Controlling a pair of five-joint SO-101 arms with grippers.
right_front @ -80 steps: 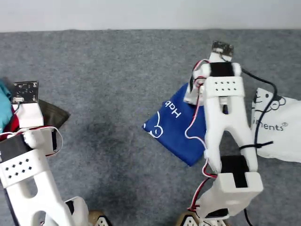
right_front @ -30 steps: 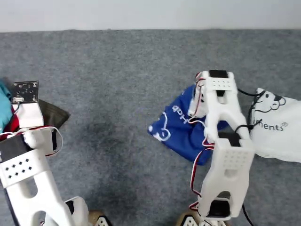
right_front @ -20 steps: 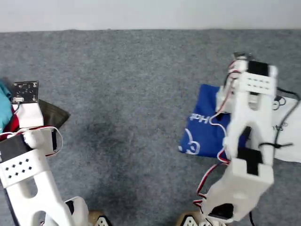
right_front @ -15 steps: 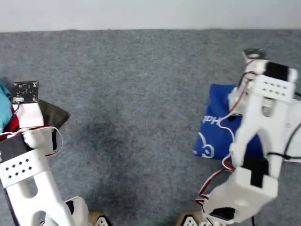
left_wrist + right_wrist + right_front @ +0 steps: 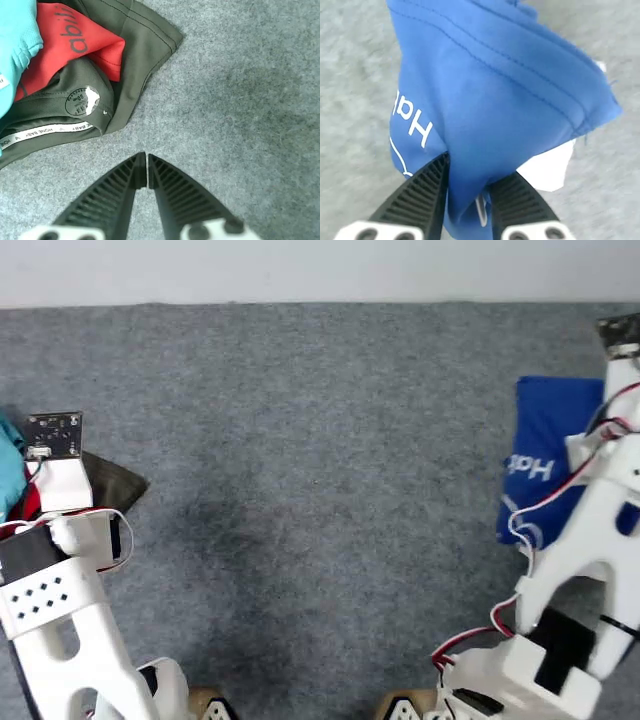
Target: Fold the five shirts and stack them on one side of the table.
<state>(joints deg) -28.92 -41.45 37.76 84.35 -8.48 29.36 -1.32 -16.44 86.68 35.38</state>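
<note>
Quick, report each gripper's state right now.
Left gripper: shut, holding nothing.
Right gripper: shut on the blue shirt.

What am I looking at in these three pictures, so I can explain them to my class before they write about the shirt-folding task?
Two white robot arms sit side by side at a grey-covered table. One picture looks down from above; the other two come from a camera on each arm's wrist. The right hand is shut on a blue shirt at the table's right side. The left hand is shut, holding nothing, beside an unfolded heap: a dark green shirt, a red shirt and a turquoise shirt.
</note>
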